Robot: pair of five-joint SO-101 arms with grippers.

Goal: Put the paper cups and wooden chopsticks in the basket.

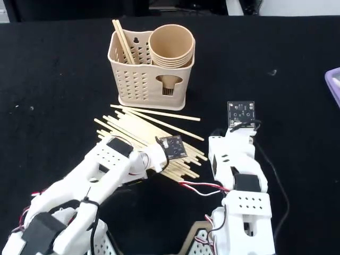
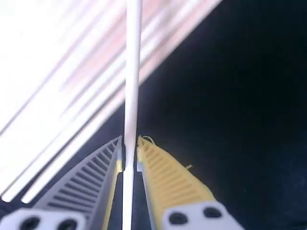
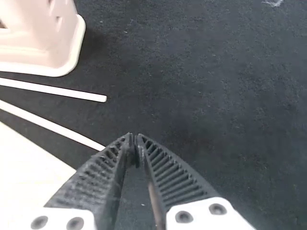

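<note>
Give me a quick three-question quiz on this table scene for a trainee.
1. True or false: the left gripper is shut on a chopstick.
2. How are the paper cups placed? A stacked upright in the basket; B scattered loose; C flattened.
3. Fill in: the right gripper is shut and holds ____.
Key: 1 true; 2 A; 3 nothing.

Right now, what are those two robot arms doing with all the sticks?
The left gripper is shut on one wooden chopstick, low over the pile of chopsticks on the black table. The right gripper is shut on nothing, beside the pile. In the basket the paper cups sit stacked, with two chopsticks in the next compartment. Most sticks are not yet in.
</note>
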